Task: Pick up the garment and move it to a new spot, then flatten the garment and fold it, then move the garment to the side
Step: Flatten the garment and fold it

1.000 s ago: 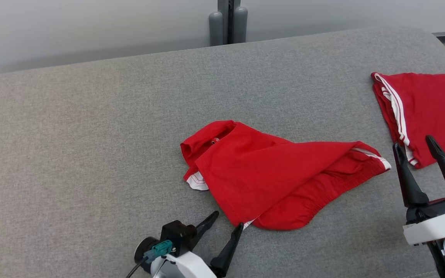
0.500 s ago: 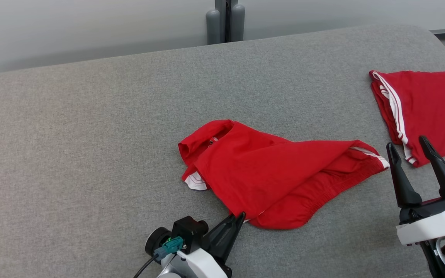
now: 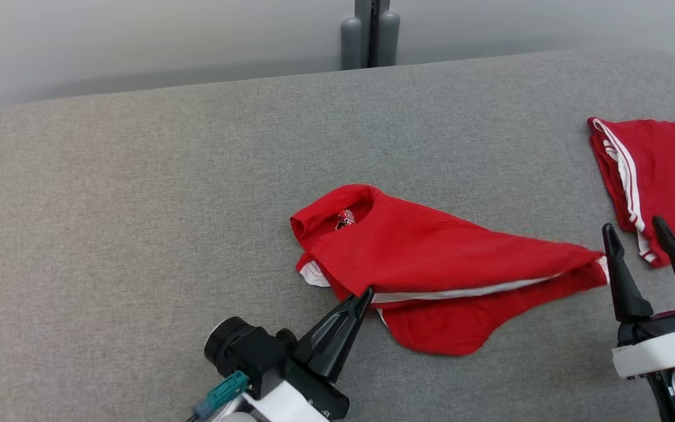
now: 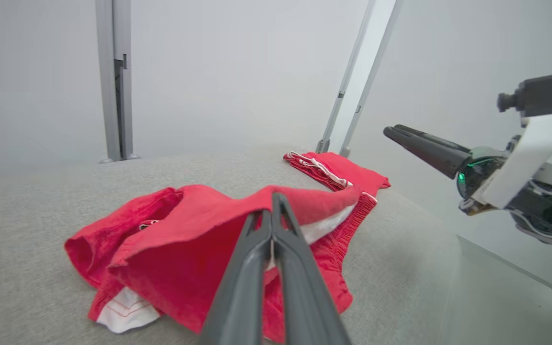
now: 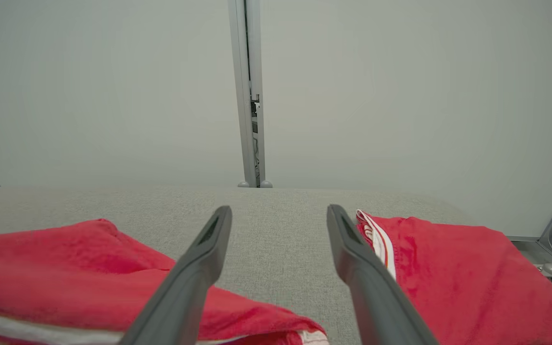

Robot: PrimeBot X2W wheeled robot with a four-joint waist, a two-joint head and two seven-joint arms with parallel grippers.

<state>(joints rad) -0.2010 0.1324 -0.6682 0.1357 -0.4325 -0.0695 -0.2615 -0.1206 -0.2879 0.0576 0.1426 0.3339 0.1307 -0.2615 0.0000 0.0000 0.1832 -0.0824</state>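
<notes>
I judge that I am flattening the garment, opening out its folds: my left hand has its 2 fingers pressed together on the near edge of the red garment, and in the left wrist view that edge rides up over the fingertips, clear of the table, while the rest of the cloth lies on it. My right hand hovers with its fingers spread and nothing between them, just beside the garment's right tip, in the gap between it and a 2nd red garment lying flat at the table's right edge. The next move, as I read it, calls for laying the lifted edge over with the left hand, likely to the left and away from the other garment. With only 1 pinch point the cloth will drape and may drag, so the right hand might take the right tip. The garment sits about mid-table, bunched and doubled over itself. It has a white stripe along the lifted edge, a gathered elastic band on the lower layer, a white patch peeking out at its left end, and a small dark print inside the rolled fold there.
</notes>
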